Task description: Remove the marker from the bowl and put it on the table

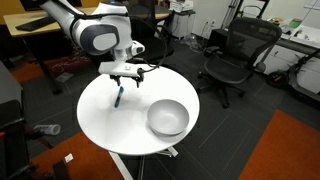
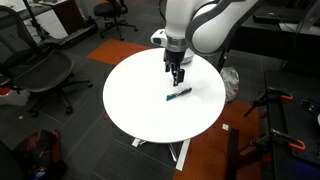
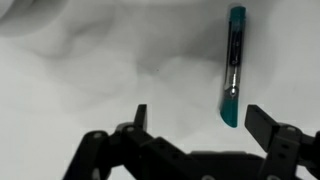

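Observation:
The teal-blue marker (image 1: pixel 118 97) lies flat on the round white table (image 1: pixel 105 125), apart from the white bowl (image 1: pixel 168 118), which stands empty near the table's edge. My gripper (image 1: pixel 124 78) hangs open and empty just above the marker. In an exterior view the marker (image 2: pixel 178 96) lies just below the gripper (image 2: pixel 177 78) on the table (image 2: pixel 140 105); the bowl shows partly there, behind the gripper. In the wrist view the marker (image 3: pixel 233 65) lies on the white top, its teal end between the open fingers (image 3: pixel 200 115), closer to one of them.
Black office chairs (image 1: pixel 235 55) stand around the table, another in an exterior view (image 2: pixel 45 75). A light-wood desk (image 1: pixel 30 25) is at the back. Orange carpet patches (image 1: pixel 290 150) lie on the dark floor. A tripod stand (image 2: pixel 275 110) is beside the table.

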